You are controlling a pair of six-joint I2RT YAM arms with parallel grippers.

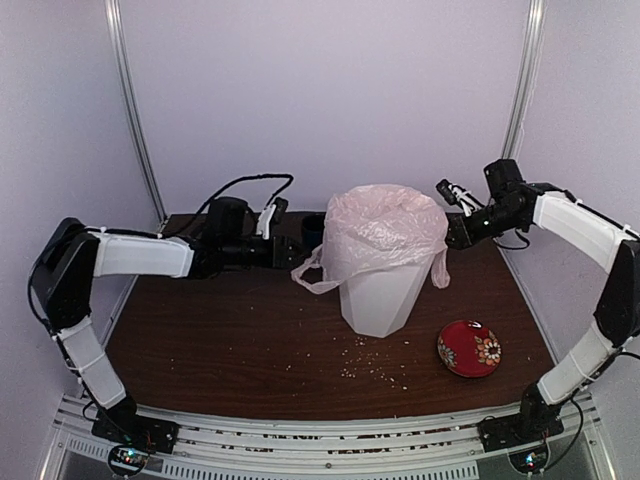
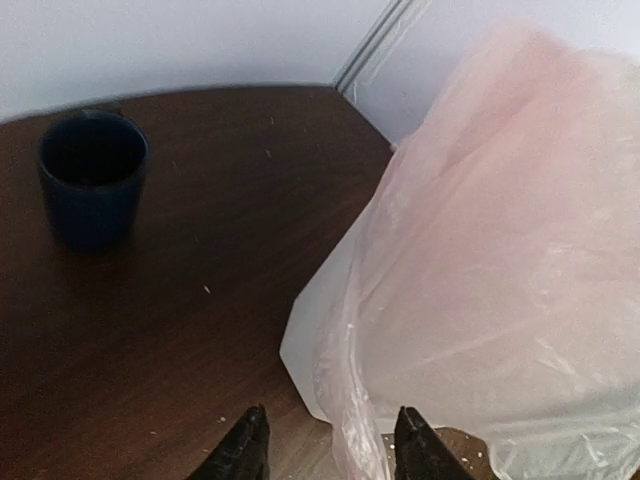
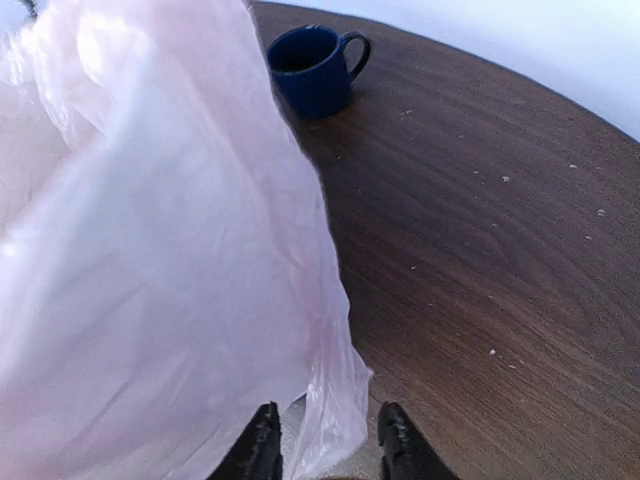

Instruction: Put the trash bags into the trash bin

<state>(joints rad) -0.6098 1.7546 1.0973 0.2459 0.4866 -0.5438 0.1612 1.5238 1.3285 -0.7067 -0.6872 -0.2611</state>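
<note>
The tall white trash bin [image 1: 378,298] stands mid-table with the pale pink trash bag [image 1: 385,228] draped over its mouth and upper sides. One handle loop hangs at the bin's left, the other at its right. My left gripper [image 1: 292,252] sits at the left loop. In the left wrist view the gripper [image 2: 332,450] is open, and a strip of the bag [image 2: 500,250] hangs between the jaws beside the bin wall [image 2: 308,352]. My right gripper [image 1: 456,234] is at the bin's right. In the right wrist view it [image 3: 328,450] is open, with the bag's [image 3: 150,250] hanging edge between the jaws.
A small dark blue cup [image 1: 313,228] stands behind the bin on the left, also in the left wrist view [image 2: 92,175] and the right wrist view [image 3: 312,68]. A red patterned dish [image 1: 469,348] lies front right. Crumbs dot the brown table [image 1: 220,340].
</note>
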